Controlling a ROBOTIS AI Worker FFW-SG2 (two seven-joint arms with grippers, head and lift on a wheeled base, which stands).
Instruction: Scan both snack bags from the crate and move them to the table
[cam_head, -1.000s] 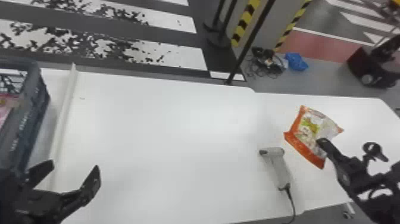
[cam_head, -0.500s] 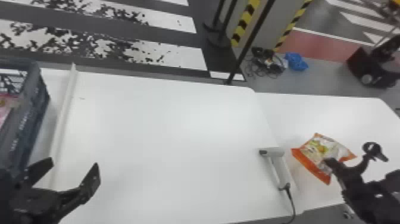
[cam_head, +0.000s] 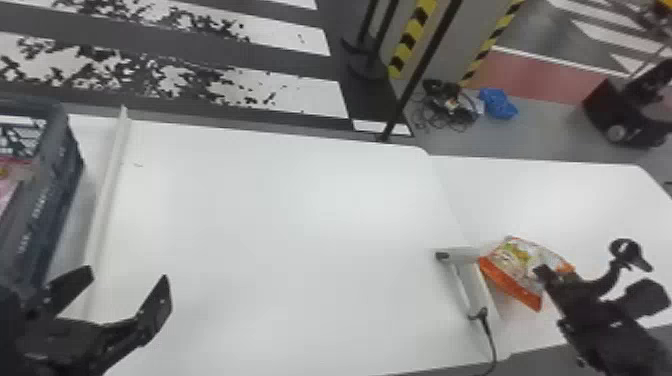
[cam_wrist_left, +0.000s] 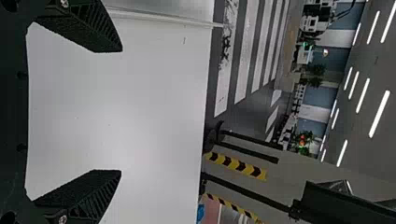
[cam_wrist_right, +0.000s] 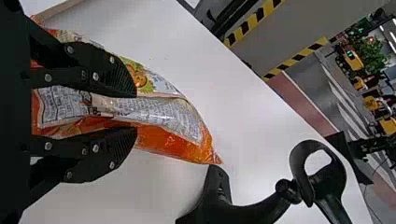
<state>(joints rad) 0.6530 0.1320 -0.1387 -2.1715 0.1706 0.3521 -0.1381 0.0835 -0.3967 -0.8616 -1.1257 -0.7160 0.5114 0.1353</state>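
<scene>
Smooth white table (cam_head: 300, 200); right gripper (cam_head: 544, 275) pinches crinkly, glossy snack bag (cam_head: 517, 262), left gripper (cam_head: 126, 279) spread wide

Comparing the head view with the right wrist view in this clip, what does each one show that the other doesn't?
Head view: the crate with something pink and red inside, a white rail, the handheld scanner, the left tool with fingers apart, and a blue item on the floor.

Right wrist view: two facing fingers of the right tool, the snack bag's small-print panel and distant greenery.

Both: snack bag, right tool, white table, yellow-black stripes.
</scene>
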